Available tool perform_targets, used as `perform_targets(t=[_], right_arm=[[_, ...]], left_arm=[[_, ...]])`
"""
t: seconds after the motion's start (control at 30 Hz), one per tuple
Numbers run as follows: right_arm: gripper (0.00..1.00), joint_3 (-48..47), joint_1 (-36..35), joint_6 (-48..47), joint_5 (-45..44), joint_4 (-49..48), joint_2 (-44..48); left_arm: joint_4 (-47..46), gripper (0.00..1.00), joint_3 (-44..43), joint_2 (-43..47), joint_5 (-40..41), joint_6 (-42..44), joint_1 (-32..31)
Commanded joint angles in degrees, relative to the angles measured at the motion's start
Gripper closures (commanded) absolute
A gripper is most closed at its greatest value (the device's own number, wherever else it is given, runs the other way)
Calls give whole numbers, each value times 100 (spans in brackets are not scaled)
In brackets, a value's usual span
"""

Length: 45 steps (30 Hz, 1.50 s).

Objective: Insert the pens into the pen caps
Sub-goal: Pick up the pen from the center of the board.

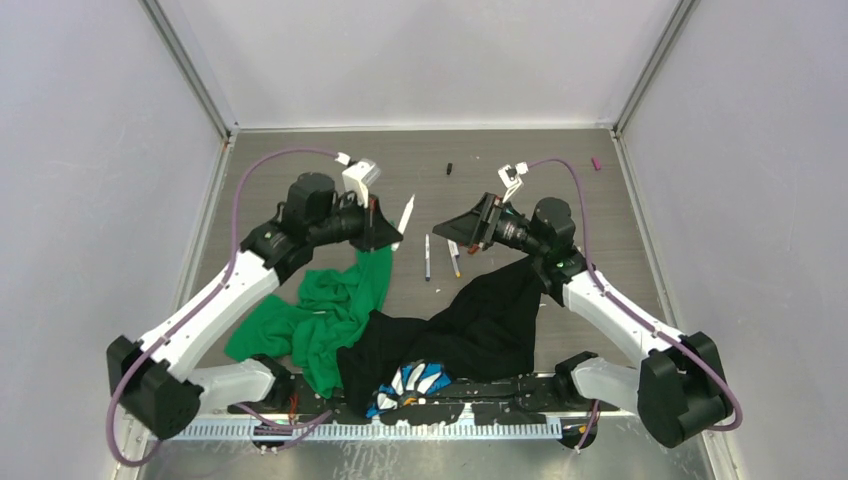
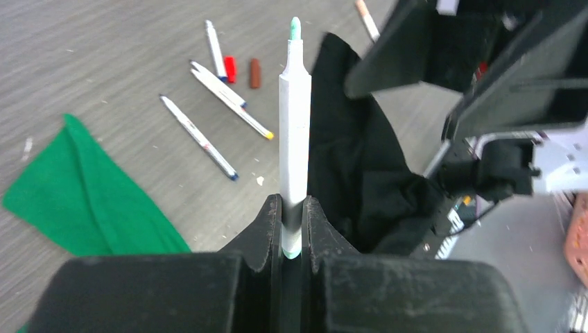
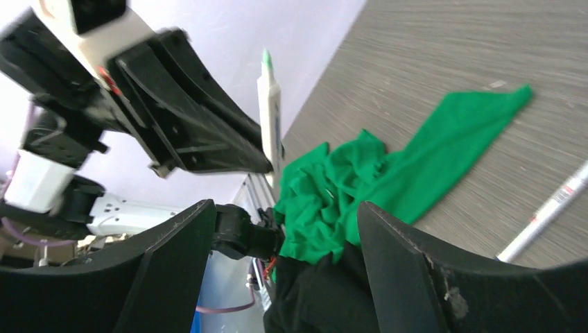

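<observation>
My left gripper is shut on the teal end of a white pen. It holds the pen above the table with the teal tip pointing away. The pen also shows in the right wrist view. My right gripper is open and empty and faces the left gripper from close by, jaws wide apart. Five more pens lie on the table. A red cap and a brown cap lie beside them. A black cap and a magenta cap lie at the far side.
A crumpled green cloth lies under the left arm. A black cloth lies under the right arm, with a blue-and-white patterned cloth at the near edge. Grey walls enclose the table on three sides.
</observation>
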<state>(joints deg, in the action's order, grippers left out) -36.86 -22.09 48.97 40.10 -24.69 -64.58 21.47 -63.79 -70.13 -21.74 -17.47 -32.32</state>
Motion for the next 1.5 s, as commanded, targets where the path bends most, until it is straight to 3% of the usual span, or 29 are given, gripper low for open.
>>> perform_targets(t=[0.0,0.27,0.47,0.7,0.93,1.1,1.13,1.23,1.3,1.33,1.47], right_arm=[[18,-224,-325,366,-121,-1262,149],[17,-550,-725,-271,-545,-596,334],[25,-656,-1007,-559,-581,-394,368],[45,-835,-1250,-957,-649,271,351],[62,-757,-1414,-977,-739,307,345],[98,-703,-1446,-973,-891,222,373],[99,-675,-1450,-957,-893,143,371],[100,-552,-1463,-774,-819,-264,320],[100,-482,-1463,-600,-731,-594,267],[100,-454,-1458,-510,-663,-753,227],[100,-357,-1472,-234,-465,-1342,130]], left_arm=[[-762,100,673,674,-959,83,-218],[-625,100,739,994,-1171,181,-691],[-604,100,710,970,-1033,153,-845],[-617,100,735,1067,-760,113,-856],[-629,100,745,1054,-742,82,-864],[-638,100,747,1061,-762,78,-864],[-623,100,738,1062,-762,73,-862],[-602,62,736,1067,-706,78,-864],[-602,46,736,1078,-705,78,-864],[-604,41,742,1083,-705,85,-863],[-592,42,743,1105,-667,113,-863]])
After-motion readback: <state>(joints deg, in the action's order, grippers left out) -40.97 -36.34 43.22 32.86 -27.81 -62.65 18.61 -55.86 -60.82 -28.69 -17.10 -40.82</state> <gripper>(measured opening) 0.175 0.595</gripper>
